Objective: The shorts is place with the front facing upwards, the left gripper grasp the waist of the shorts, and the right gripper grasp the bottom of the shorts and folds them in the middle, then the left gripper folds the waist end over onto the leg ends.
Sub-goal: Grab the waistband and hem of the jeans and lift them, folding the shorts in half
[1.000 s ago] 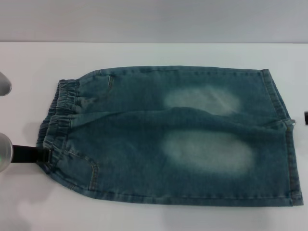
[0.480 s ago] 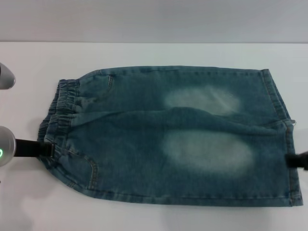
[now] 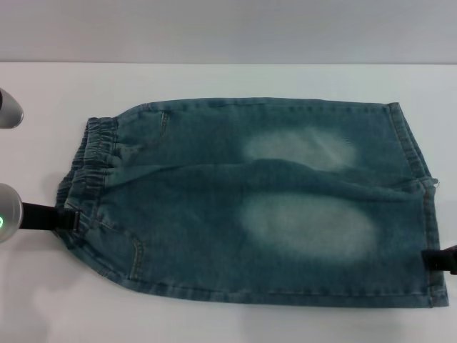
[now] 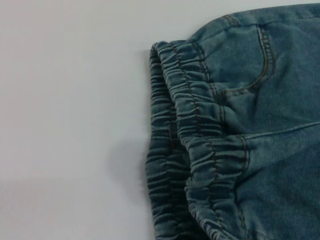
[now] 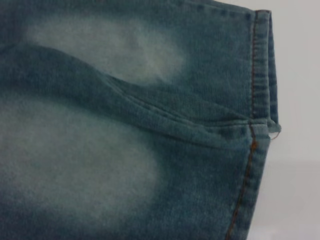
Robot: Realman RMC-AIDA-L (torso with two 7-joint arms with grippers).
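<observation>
Lay flat on the white table (image 3: 214, 78): the shorts (image 3: 257, 204), front up. Met the left gripper (image 3: 70, 219) with the waist of the shorts (image 3: 89, 171) (gathered elastic just past the black fingertips, touching). Met the right gripper (image 3: 437, 260) with the bottom of the shorts (image 3: 430, 214) at the nearer hem. Could not tell either grip's opening.

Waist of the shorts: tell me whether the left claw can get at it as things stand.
Probably yes. The left claw sits right at the waist of the shorts, on the near part of the band, and nothing lies between them on the table.
</observation>
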